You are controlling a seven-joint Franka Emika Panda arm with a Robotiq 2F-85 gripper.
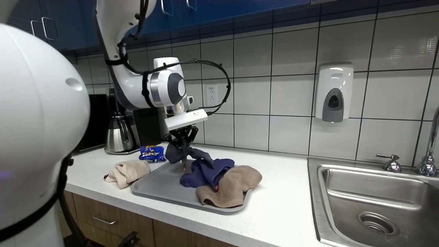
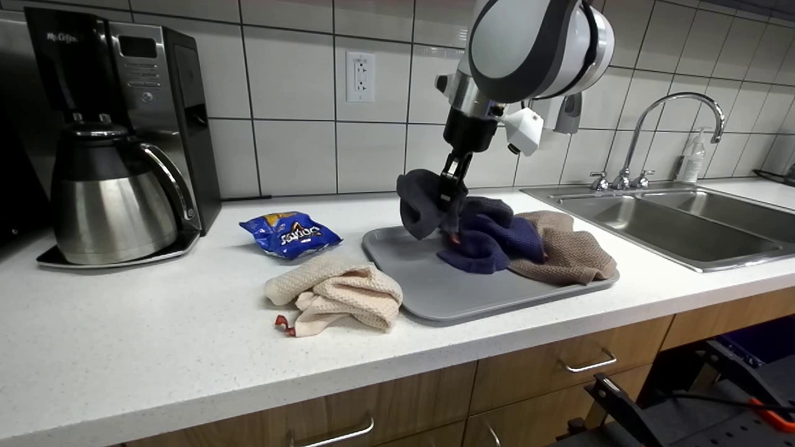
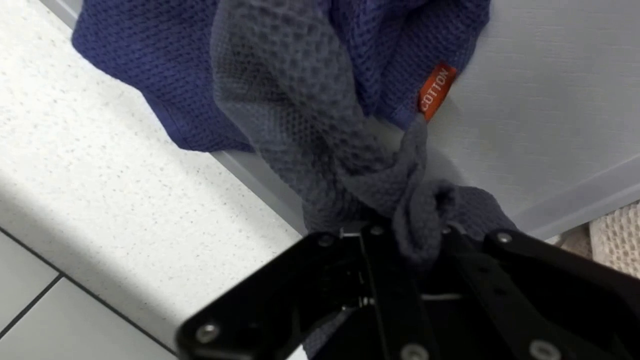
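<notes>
My gripper [image 1: 183, 139] is shut on a dark grey cloth [image 1: 174, 154] above the back of a grey tray [image 1: 161, 190]. In the wrist view the cloth [image 3: 285, 65] bunches up between the fingers [image 3: 412, 237]. It hangs on both sides of the jaws in an exterior view [image 2: 413, 208], and one end lies over a purple-blue cloth [image 2: 490, 242]. The purple-blue cloth also shows in the wrist view [image 3: 155, 65] with an orange tag [image 3: 437, 90]. A brown cloth [image 2: 574, 251] lies beside it, partly on the tray. The fingertips are hidden in the folds.
A beige cloth [image 2: 348, 288] lies on the counter beside the tray. A blue snack bag [image 2: 292, 234] lies behind it. A coffee maker [image 2: 124, 143] stands further along. A sink [image 1: 370, 202] is beyond the tray's far side, and a tiled wall [image 1: 252, 133] runs behind.
</notes>
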